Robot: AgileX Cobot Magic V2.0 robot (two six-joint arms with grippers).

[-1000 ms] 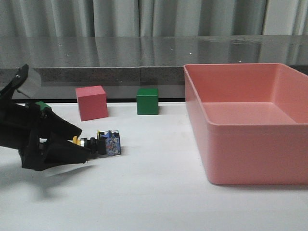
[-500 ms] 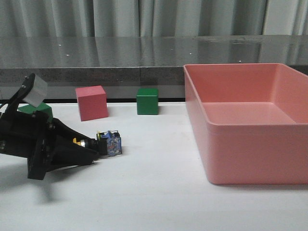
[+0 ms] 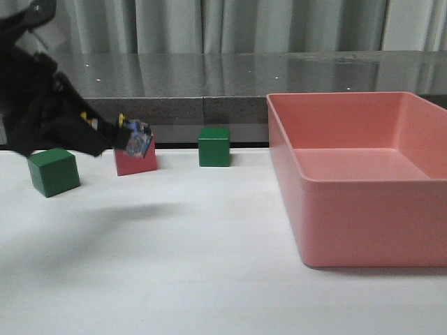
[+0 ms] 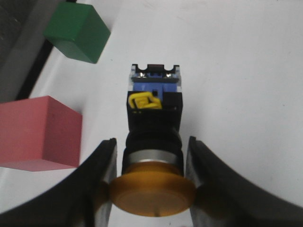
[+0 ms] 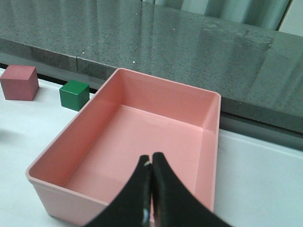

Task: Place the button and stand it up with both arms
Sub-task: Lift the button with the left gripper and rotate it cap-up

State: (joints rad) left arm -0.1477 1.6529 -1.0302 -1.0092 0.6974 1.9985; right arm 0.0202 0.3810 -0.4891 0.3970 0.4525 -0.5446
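My left gripper [image 3: 105, 136] is shut on the button [image 3: 134, 139] and holds it in the air at the far left, in front of the pink cube. In the left wrist view the fingers [image 4: 102, 163] clamp the yellow cap [image 4: 152, 193]; the black body and the clear bluish base [image 4: 155, 80] point away from the wrist. My right gripper [image 5: 151, 163] is shut and empty, above the pink bin [image 5: 142, 127]; it does not show in the front view.
A pink cube [image 3: 140, 162] and a green cube [image 3: 214, 146] stand at the table's back. Another green cube [image 3: 53, 172] sits at the left. The large pink bin [image 3: 363, 174] fills the right side. A dark counter edge runs behind the table.
My left gripper closed on the button lying on the table and lifted it up and back. The green cube at the left is now uncovered.
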